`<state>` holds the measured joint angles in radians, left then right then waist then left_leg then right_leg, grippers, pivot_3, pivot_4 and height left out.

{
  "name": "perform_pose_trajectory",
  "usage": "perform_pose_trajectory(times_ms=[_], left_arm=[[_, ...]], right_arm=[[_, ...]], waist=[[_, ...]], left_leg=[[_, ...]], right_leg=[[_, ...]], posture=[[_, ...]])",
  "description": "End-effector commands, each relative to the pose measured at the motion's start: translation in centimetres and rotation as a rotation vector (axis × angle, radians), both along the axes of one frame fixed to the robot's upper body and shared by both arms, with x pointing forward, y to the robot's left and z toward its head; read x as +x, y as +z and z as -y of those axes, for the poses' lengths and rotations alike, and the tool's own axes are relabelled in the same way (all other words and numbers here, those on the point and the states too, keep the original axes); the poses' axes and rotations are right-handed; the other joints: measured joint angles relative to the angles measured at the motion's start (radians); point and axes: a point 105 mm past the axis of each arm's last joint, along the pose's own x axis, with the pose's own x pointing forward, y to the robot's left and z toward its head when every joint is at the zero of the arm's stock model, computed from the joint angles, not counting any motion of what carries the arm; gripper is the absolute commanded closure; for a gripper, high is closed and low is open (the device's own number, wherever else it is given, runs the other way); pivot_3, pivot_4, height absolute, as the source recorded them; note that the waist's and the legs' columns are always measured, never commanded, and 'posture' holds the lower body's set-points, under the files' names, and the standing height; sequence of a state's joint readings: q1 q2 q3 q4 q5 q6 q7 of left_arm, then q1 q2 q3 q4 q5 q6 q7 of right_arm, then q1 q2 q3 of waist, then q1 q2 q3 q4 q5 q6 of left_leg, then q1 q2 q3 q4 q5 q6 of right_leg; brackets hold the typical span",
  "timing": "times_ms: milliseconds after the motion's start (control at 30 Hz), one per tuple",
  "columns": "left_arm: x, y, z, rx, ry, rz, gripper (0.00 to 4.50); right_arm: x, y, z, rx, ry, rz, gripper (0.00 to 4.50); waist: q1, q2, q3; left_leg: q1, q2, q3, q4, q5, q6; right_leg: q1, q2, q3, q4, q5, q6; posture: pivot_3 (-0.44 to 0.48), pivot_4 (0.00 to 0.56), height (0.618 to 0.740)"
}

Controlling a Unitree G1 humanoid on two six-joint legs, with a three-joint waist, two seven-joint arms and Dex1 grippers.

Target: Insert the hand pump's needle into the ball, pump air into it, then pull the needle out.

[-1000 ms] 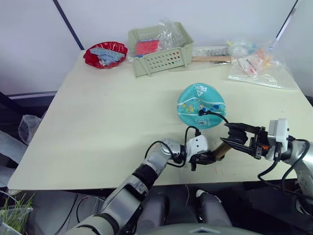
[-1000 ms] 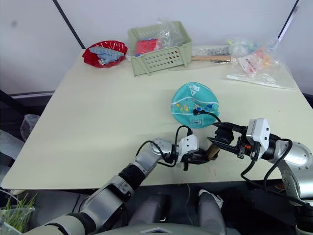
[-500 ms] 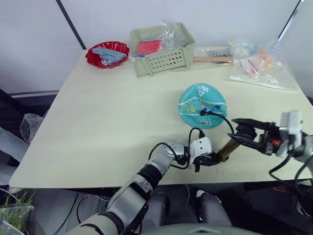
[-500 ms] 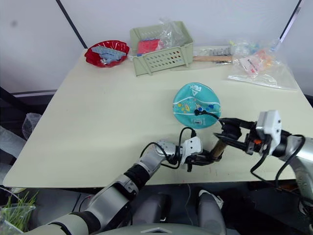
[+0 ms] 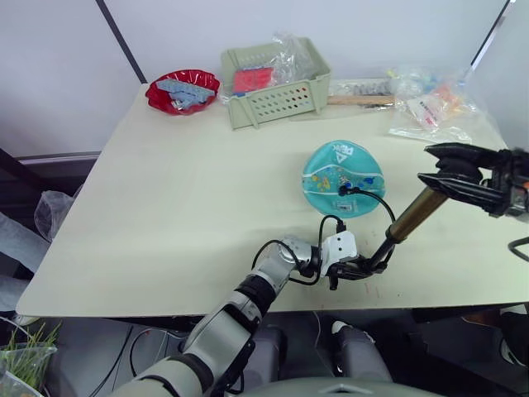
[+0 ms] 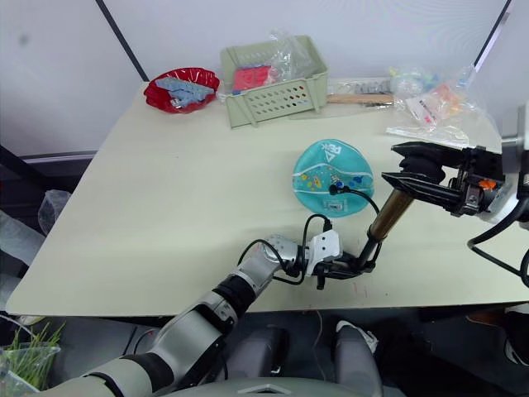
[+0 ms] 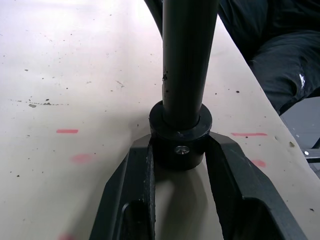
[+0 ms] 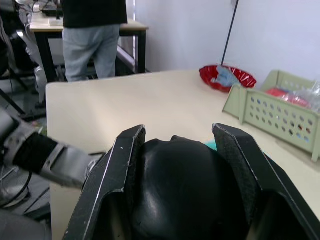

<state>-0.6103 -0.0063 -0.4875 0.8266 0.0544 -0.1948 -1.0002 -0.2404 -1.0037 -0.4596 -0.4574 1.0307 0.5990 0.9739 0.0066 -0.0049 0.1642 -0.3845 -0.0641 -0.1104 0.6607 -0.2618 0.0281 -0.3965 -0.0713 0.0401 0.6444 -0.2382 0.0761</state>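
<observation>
Hand pump [image 5: 411, 217] is slanting from lower centre up toward the right of the frame, extended. Left end effector [image 7: 179, 150] is clamping the pump's black base cap against the tabletop [image 5: 182, 198] near the front edge. Right end effector [image 5: 453, 172] is gripping the black handle knob at the raised top end. Teal ball [image 5: 342, 177] is sitting just right of centre — the black hose [image 5: 376, 198] is looping to the needle [image 5: 342, 191] at its near side, apparently inserted.

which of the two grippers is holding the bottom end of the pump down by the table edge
The left gripper. Its fingers clamp the black base cap of the hand pump low by the table's near edge, while the right gripper grips the handle knob, raised higher.
</observation>
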Motion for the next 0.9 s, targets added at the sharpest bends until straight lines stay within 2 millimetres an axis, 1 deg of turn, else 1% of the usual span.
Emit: perform_pose_trajectory(times_ms=[33,100,167,233,367,567,667,767,833,900], left_arm=[[-0.3,-1.8,-1.0,0.058,0.022,-0.041,3.52],[-0.4,-1.9,-1.0,0.061,0.011,-0.026,3.52],[-0.3,-2.0,-1.0,0.056,0.017,-0.008,3.52],[-0.4,-2.3,-0.8,0.038,0.032,0.014,3.52],[-0.4,-2.0,-0.6,0.018,0.015,0.045,3.52],[-0.1,-1.9,-0.5,0.006,0.024,0.038,3.52],[0.0,-1.9,-0.5,0.01,0.026,0.039,3.52],[0.0,-1.9,-0.4,0.011,0.021,0.035,3.52],[0.0,-1.9,-0.4,0.011,0.02,0.032,3.52],[0.0,-1.9,-0.4,0.013,0.017,0.025,3.52]], right_arm=[[-1.3,3.3,0.2,0.024,0.005,0.116,2.83],[-1.5,3.3,0.0,0.003,0.013,0.102,2.83],[-1.6,3.4,-0.2,0.04,0.02,0.081,2.83],[-1.6,3.0,-0.5,0.044,0.031,0.049,2.83],[-1.8,1.0,-0.8,-0.01,0.042,0.0,2.83],[-2.1,-1.6,-1.2,-0.04,0.059,-0.057,2.83],[-2.1,-2.4,-1.3,-0.04,0.057,-0.062,2.83],[-1.9,-4.9,-1.5,-0.085,0.05,-0.078,2.83],[-1.7,-5.7,-1.6,-0.079,0.039,-0.07,2.83],[-1.4,-7.0,-1.5,-0.069,0.025,-0.084,2.83]], waist=[[0.002,0.0,0.0],[0.004,0.0,0.0],[0.004,0.0,0.0],[0.006,0.0,0.0],[0.009,-0.001,-0.001],[0.008,-0.003,-0.002],[0.008,-0.004,-0.004],[0.008,-0.007,-0.006],[0.007,-0.01,-0.007],[0.007,-0.011,-0.008]], left_leg=[[0.0,0.0,0.0,0.0,0.0,0.0],[0.0,0.0,0.0,0.0,0.0,0.0],[0.0,0.0,0.0,0.0,0.0,0.0],[0.0,0.0,0.0,0.0,0.0,0.0],[0.0,0.0,0.0,0.0,0.0,0.0],[0.001,0.0,0.0,0.003,0.0,0.0],[0.001,0.0,0.0,0.004,0.0,0.0],[0.001,0.0,0.0,0.006,0.0,0.0],[0.001,0.0,-0.001,0.006,0.0,0.0],[0.001,0.0,-0.001,0.007,0.0,0.0]], right_leg=[[0.0,0.0,0.0,0.0,0.0,0.0],[0.0,0.0,0.0,0.0,0.0,0.0],[0.0,0.0,0.0,0.0,0.0,0.0],[0.0,0.0,0.0,0.0,0.0,0.0],[0.0,-0.001,0.0,0.0,0.0,0.0],[0.002,0.0,-0.001,0.0,0.001,0.001],[0.003,0.0,-0.001,0.0,0.001,0.002],[0.004,0.001,-0.001,0.0,0.002,0.003],[0.004,0.001,-0.002,0.0,0.002,0.003],[0.004,0.001,-0.002,0.0,0.002,0.003]], posture=[[0.0,0.15,0.74],[0.0,0.15,0.74],[0.0,0.15,0.74],[0.0,0.15,0.74],[0.0,0.15,0.74],[0.0,0.15,0.74],[0.0,0.15,0.74],[0.0,0.15,0.74],[0.0,0.15,0.74],[0.0,0.15,0.74]])
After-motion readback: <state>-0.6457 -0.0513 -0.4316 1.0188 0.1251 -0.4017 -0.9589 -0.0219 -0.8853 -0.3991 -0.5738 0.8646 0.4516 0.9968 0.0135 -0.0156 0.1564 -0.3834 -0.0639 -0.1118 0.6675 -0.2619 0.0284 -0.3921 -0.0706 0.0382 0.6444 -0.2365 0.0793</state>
